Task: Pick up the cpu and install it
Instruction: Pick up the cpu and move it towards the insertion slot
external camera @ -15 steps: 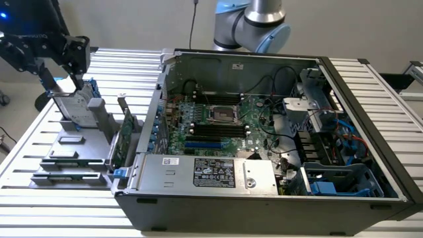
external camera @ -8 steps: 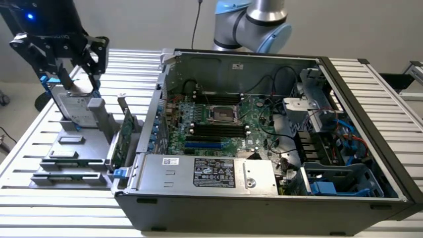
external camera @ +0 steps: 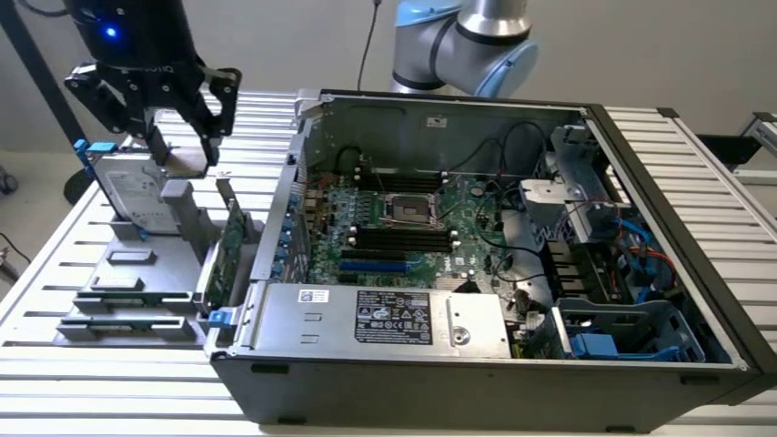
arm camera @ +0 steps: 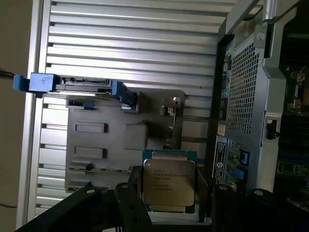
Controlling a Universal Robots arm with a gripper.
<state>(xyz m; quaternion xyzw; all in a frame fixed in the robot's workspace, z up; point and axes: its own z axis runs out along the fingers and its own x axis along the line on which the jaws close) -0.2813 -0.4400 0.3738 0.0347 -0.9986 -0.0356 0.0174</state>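
CPU sits between the two fingers of the gripper, silver top toward the wrist camera, pinched by its thin green edges and nothing more. The jaws stand wide, but they are closed on the chip. In the exterior view the gripper hangs at the exterior view's left, above the hard drive in its blue brackets and the grey parts holder. The chip is well apart from the black socket on the motherboard, inside the open computer case. The main risk, as I judge it, is the grip: so little edge is caught that a jolt or a brush against something could twist the chip or let it drop onto the holder or the slatted table. The near-left wall of the case lies between the chip and the socket, so a low path could strike its rim. At the socket, a chip that arrives tilted or turned the wrong way could bend the contacts if pressed down. I cannot tell whether the socket's metal frame is open. Cables hang at the exterior view's right of the socket and could snag a finger.
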